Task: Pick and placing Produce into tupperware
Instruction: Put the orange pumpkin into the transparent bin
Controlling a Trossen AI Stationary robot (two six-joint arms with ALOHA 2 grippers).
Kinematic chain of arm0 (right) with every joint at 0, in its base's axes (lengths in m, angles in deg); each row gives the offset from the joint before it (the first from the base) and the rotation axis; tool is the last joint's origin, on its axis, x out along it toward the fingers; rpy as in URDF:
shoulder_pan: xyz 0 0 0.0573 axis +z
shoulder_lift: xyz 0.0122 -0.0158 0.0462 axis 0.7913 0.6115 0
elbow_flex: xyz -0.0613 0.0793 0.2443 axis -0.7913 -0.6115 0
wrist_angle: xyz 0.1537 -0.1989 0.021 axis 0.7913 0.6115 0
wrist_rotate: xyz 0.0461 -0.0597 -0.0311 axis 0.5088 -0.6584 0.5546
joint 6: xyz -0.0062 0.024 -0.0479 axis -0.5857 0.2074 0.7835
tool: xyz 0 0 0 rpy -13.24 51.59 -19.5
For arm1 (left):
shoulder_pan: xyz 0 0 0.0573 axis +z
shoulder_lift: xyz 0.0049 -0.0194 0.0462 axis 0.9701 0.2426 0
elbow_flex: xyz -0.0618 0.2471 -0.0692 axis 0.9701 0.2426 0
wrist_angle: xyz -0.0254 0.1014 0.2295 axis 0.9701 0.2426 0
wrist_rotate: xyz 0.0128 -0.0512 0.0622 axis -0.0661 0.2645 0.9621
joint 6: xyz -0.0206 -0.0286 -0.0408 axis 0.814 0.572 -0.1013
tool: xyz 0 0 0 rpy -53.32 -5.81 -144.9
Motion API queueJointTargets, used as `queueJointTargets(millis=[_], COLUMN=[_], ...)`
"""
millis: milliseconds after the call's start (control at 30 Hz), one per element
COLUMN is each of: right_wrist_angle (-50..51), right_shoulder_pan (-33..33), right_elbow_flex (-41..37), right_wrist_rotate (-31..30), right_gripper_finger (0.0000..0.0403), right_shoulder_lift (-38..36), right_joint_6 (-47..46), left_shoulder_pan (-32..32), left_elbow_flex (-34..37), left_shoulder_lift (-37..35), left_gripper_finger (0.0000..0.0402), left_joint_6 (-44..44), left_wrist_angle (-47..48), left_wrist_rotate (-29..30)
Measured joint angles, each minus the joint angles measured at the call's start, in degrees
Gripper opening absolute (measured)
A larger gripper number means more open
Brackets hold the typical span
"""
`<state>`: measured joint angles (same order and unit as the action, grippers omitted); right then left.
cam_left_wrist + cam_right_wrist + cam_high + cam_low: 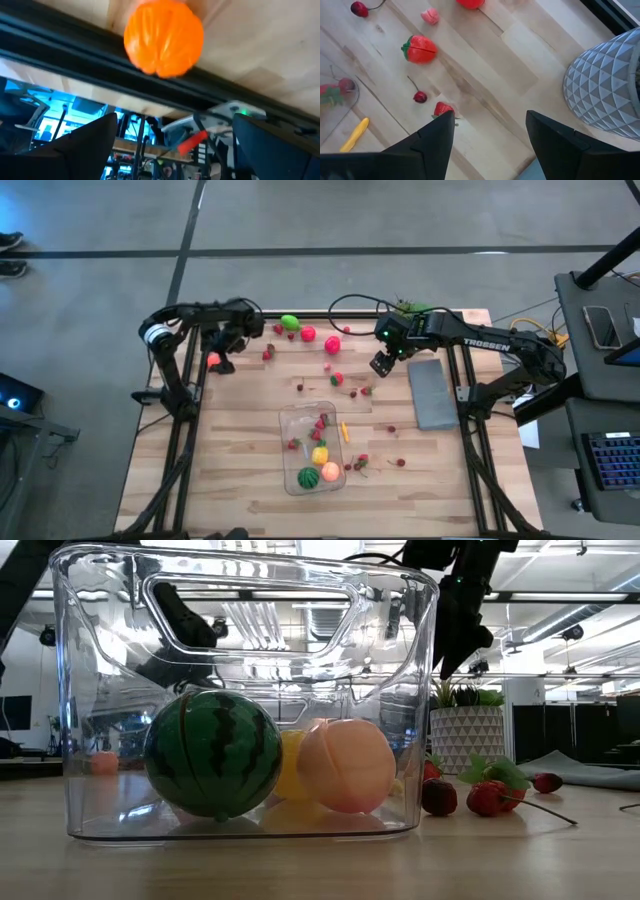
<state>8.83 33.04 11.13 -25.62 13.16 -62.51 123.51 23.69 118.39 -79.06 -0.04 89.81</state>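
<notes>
We see a clear, see-through rectangular plastic container with rounded corners lying on the light wooden slatted table, and we take it as our landmark. Inside it rest a green striped watermelon toy, a pale peach-coloured round fruit touching it, a yellow piece between and behind them, and a few small red strawberry pieces at the container's far end. Just outside its right wall lie a thin yellow stick-shaped piece and small dark red cherries beside a leafy red strawberry.

Farther from the container, toward the table's back edge, we see a green oval fruit, a bright red round fruit and a red tomato-like piece, with more tiny red pieces scattered between them and the container.

The right tool hangs above the table, behind and to the right of the container, its two dark fingers spread apart and grasping nothing; below it lie a small red strawberry and a cherry with a stem. A flat grey rectangular slab lies right of the container, and a white patterned pot stands at the back.

The left tool sits at the table's back left corner, far from the container, released wide, with a round orange fruit ahead of it.
</notes>
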Motion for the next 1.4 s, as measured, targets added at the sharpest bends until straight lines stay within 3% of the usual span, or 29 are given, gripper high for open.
queueJointTargets(millis=[533, 800, 1167, 1400], right_wrist_angle=[-1.3, -1.6, -4.5, -5.5], right_shoulder_pan=[0.0, 0.0, 0.0, 0.0], right_elbow_flex=[0.0, 0.0, 0.0, 0.0], right_wrist_rotate=[-0.1, -0.1, -0.1, -0.1], right_gripper_finger=[0.0236, 0.0240, 0.0240, 0.0236], right_shoulder_lift=[0.0, 0.0, 0.0, 0.0], right_joint_6=[0.0, 0.0, 0.0, 0.0], left_shoulder_pan=[0.4, 1.3, 3.6, 3.6], left_elbow_flex=[4.3, 4.3, 4.3, 4.3], left_shoulder_lift=[-2.2, -2.2, -2.0, -2.0], left_gripper_finger=[0.0382, 0.0382, 0.0381, 0.0354], left_joint_6=[-3.2, -2.8, 4.0, 4.7], left_wrist_angle=[-15.2, -15.5, -12.9, -14.0], left_wrist_rotate=[-3.6, -4.7, -4.4, -4.2])
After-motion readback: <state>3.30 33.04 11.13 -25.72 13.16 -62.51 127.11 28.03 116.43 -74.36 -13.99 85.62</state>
